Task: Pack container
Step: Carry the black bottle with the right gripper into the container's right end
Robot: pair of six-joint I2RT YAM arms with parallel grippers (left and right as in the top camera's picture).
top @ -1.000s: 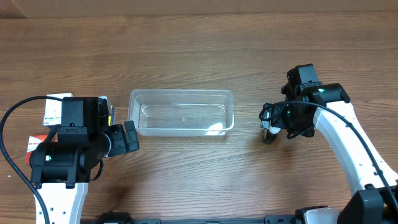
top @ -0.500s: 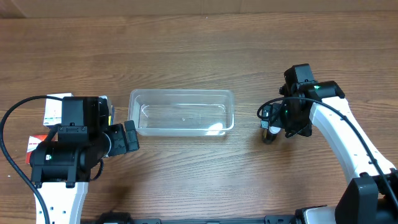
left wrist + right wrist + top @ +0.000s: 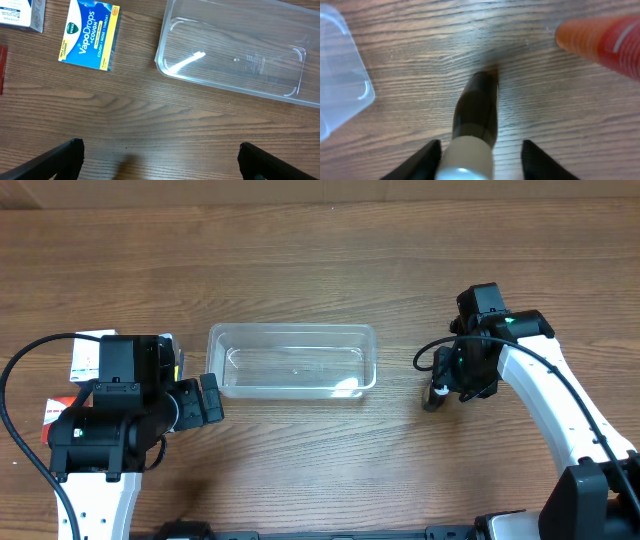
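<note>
The container (image 3: 290, 329) is a clear shallow tub, empty, at the table's middle; its rim (image 3: 161, 56) and a corner (image 3: 342, 85) show in the wrist views. A small dark bottle with a white cap (image 3: 475, 117) stands to the tub's right (image 3: 432, 398). My right gripper (image 3: 480, 147) straddles it from above. The left finger (image 3: 427, 160) is close against the cap and a gap shows at the right finger (image 3: 540, 162). My left gripper (image 3: 160, 146) (image 3: 212, 400) hangs wide open over bare wood, left of the tub, holding nothing.
A blue and yellow VapoDrops box (image 3: 90, 35) lies left of the tub, with a white box (image 3: 17, 12) and a red packet (image 3: 50, 415) further left. An orange-red object (image 3: 605, 37) lies just beyond the bottle.
My right gripper's jaws have narrowed around the dark bottle. The left arm and the tub have not moved.
</note>
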